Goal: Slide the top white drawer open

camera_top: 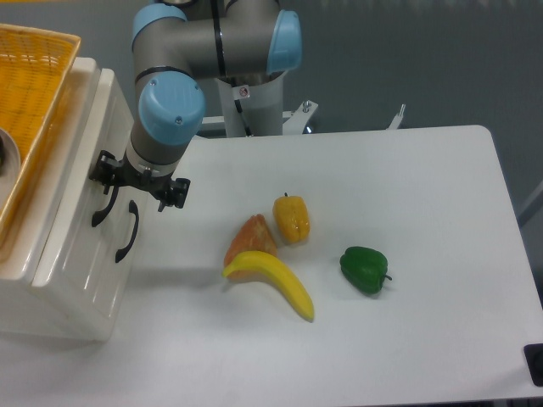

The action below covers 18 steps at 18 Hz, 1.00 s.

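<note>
The top white drawer (78,182) sits in the cream-white cabinet (51,280) at the left edge of the table (407,212), and it appears shut or very nearly so, its panelled front in line with the front below it. Its front faces right, toward the open table, so its travel would run left to right across the view, while its long axis runs front to back along the cabinet face. Its curved black handle (102,210) follows that long axis. The lower drawer's handle (127,233) lies just beside it and parallel. The gripper (137,184) hangs at the upper end of the top handle, the wrist coming in from the table side, which I judge to be a stance for hooking or pinching the handle and drawing rightward. The fingers show as 2 dark lobes set apart; they have not closed on the handle. A yellow wicker basket (34,93) rests on the cabinet top, clear of the drawer's path. On the table, well apart from the cabinet, lie a banana (271,284), an orange wedge-shaped piece (250,237) touching it, a yellow pepper (292,219) and a green pepper (365,270); the first 2 lie nearest the line of pull.
</note>
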{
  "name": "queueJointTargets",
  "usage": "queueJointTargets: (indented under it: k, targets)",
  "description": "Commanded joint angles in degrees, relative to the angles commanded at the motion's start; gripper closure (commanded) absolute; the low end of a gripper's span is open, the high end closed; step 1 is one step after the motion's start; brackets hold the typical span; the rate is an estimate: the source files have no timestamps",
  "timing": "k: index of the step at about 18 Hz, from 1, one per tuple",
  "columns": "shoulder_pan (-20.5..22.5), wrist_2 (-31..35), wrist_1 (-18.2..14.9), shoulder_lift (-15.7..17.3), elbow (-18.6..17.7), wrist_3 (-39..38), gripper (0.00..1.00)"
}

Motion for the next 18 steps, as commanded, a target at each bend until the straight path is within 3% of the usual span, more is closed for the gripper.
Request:
queueJointTargets:
  k: [18]
  targets:
    - [0.1, -0.1, -1.1, -0.4, 0.0, 0.0, 0.00]
